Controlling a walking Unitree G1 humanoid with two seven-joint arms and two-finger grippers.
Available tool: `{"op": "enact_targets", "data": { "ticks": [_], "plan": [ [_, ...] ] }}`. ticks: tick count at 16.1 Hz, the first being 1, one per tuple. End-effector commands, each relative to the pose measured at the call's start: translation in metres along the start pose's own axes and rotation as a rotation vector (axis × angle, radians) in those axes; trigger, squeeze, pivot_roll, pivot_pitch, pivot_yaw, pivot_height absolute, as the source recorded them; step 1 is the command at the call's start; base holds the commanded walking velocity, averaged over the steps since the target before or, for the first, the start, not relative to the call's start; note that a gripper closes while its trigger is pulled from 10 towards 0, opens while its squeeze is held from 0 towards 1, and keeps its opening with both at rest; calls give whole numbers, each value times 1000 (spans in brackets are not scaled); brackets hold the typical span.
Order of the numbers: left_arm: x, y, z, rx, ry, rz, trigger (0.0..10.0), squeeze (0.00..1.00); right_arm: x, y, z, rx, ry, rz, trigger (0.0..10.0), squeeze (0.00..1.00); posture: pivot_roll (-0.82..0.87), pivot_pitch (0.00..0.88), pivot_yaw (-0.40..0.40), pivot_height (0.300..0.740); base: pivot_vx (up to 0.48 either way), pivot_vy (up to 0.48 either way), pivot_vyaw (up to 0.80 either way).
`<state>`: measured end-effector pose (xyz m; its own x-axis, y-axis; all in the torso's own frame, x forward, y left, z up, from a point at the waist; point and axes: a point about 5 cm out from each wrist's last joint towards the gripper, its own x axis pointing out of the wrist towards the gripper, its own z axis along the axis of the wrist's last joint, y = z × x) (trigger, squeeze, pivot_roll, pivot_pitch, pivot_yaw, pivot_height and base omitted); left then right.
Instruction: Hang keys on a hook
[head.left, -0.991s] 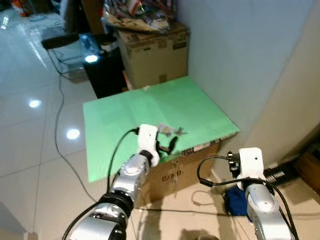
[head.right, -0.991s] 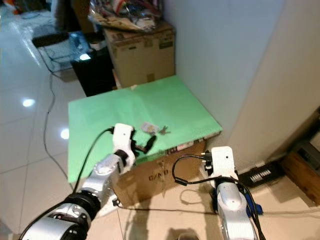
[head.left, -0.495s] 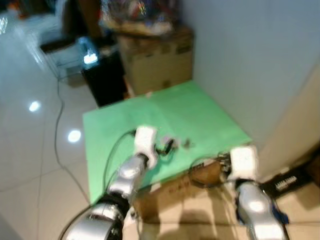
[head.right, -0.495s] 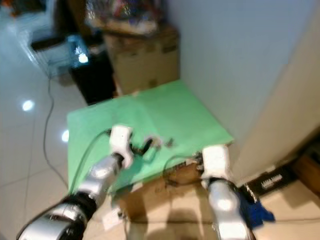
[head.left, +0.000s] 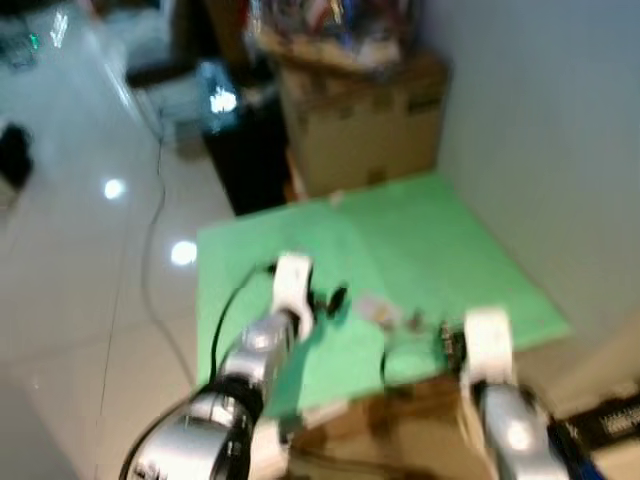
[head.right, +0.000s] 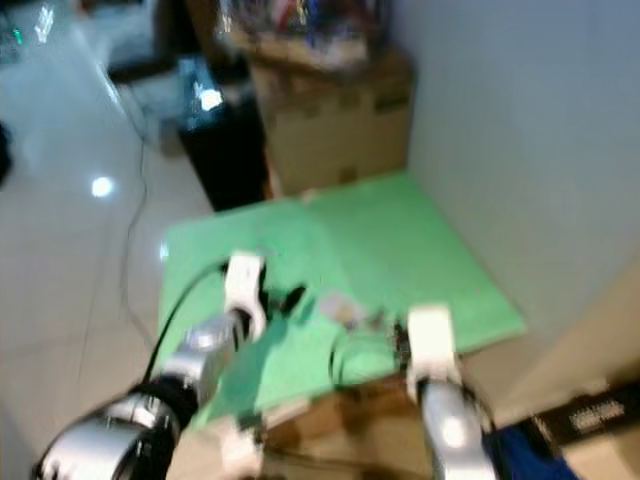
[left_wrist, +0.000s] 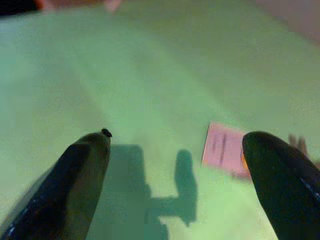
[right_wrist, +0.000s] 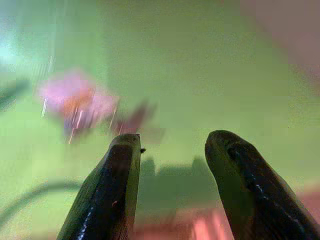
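Note:
The keys (head.left: 385, 313), with a pale pinkish tag, lie on the green sheet (head.left: 420, 235) that covers a cardboard box. In the left wrist view the tag (left_wrist: 225, 150) sits just ahead of the open left gripper (left_wrist: 175, 165), near its right-hand finger. My left gripper (head.left: 333, 299) hovers over the sheet just left of the keys. The right gripper (right_wrist: 172, 155) is open above the sheet's near edge, with the blurred keys (right_wrist: 85, 107) a little beyond its fingers. In the eye views the right wrist (head.left: 487, 340) is just right of the keys.
A cardboard box (head.left: 365, 125) piled with clutter stands behind the green sheet, and a black unit (head.left: 245, 150) is beside it. A pale wall (head.left: 560, 120) runs along the right. Glossy tiled floor (head.left: 80, 260) with a trailing cable lies to the left.
The camera has moved closer and tilted, blurring the picture. Both arms have come forward over the green sheet; the right wrist, earlier to the right of the box front, is now at the sheet's near edge.

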<state>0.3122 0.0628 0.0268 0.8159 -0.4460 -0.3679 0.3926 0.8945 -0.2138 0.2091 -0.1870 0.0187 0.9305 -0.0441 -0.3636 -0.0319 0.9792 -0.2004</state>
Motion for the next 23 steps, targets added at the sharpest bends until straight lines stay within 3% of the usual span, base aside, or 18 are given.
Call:
{"op": "enact_targets", "data": {
  "ticks": [1,2,7,11,16,18,23],
  "plan": [
    [2,-8,-4,11,40,-22,10000,0,-1,1,0,4,2,-3,10000,0,-275,97,150,740,0,0,0],
    [2,-8,-4,11,40,-22,10000,0,-1,1,0,4,2,-3,10000,0,-275,97,150,740,0,0,0],
    [10,-47,-8,-17,76,-144,10000,0,-41,-4,-27,46,98,-46,10000,0,-365,176,178,740,0,0,0],
    [12,-59,-6,-66,39,-169,10000,0,-59,14,-15,-35,9,58,10000,0,-383,183,156,740,0,0,0],
    [15,-62,16,-78,-95,-193,10000,0,-48,20,13,-89,-97,103,10000,0,-373,170,142,740,0,0,0],
    [14,-65,13,-56,-94,-200,10000,0,-42,21,18,-93,-109,112,10000,0,-368,181,143,740,0,0,0],
    [17,-77,15,-47,-74,-230,10000,0,-33,43,32,-89,-149,186,10000,0,-373,223,163,740,0,0,0]
  ]
}}
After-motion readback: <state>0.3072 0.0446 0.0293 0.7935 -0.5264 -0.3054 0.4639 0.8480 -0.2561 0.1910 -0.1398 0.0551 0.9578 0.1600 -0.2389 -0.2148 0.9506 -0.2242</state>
